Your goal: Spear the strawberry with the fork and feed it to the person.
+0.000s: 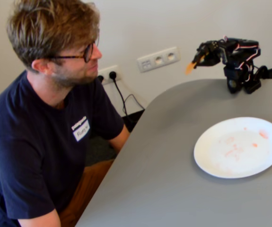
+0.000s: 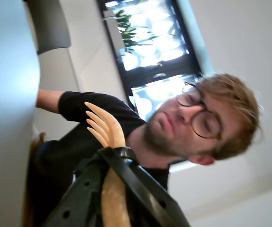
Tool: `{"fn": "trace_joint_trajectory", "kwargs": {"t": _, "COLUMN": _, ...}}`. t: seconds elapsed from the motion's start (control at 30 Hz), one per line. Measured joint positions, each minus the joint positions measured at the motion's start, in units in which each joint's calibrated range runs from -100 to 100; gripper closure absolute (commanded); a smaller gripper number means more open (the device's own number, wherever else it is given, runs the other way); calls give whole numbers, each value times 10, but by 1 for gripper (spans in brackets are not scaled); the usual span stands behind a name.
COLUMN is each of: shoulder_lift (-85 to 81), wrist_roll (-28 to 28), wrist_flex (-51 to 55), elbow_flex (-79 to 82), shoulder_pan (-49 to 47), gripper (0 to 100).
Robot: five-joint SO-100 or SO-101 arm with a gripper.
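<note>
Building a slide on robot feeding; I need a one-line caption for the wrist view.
Bare yellow fork, clamped in the gripper, points toward the seated man with glasses.

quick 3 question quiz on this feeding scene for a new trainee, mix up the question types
1. True or false: a strawberry is stuck on the fork tines in the wrist view.
2. Multiple choice: what lies on the plate in the fixed view? A) a whole strawberry B) only pink juice smears C) a spoon
3. Short answer: where does the fork sit relative to the person in the fixed view?

Key
1. False. The tines are bare.
2. B. Only smears show; no fruit is visible.
3. It is held up in the air above the table's far edge, to his right, pointing towards him, well apart from his face.
</note>
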Motion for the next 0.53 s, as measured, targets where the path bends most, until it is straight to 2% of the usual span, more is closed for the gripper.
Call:
{"fn": "trace_joint_trajectory", "kwargs": {"t": 0.07, "shoulder_lift": -17, "wrist_roll": 14, "wrist_flex": 2, "elbow_flex": 43, "shoulder_pan": -50, "gripper": 99}}
{"fn": "trace_joint_trajectory", "kwargs": {"t": 0.1, "shoulder_lift": -10, "wrist_roll": 45, "wrist_flex": 3, "elbow_flex": 96, "shoulder_pan": -122, "gripper": 99}}
{"fn": "trace_joint_trajectory", "kwargs": {"t": 0.17, "shoulder_lift": -19, "wrist_roll": 56, "wrist_flex": 14, "elbow_flex": 108, "shoulder_pan": -142, "gripper": 99}}
{"fn": "trace_joint_trajectory", "kwargs": {"t": 0.23, "shoulder_lift": -16, "wrist_roll": 92, "wrist_flex": 52, "elbow_flex": 118, "shoulder_pan": -223, "gripper": 99}}
{"fn": "trace_joint_trajectory", "kwargs": {"t": 0.33, "shoulder_lift": -8, "wrist_roll": 106, "wrist_flex": 64, "elbow_flex": 120, "shoulder_pan": -258, "gripper": 99}}
{"fn": "trace_joint_trajectory", "kwargs": {"t": 0.53, "shoulder_lift": -8, "wrist_roll": 107, "wrist_flex": 107, "elbow_flex": 120, "shoulder_pan": -263, "gripper": 99}}
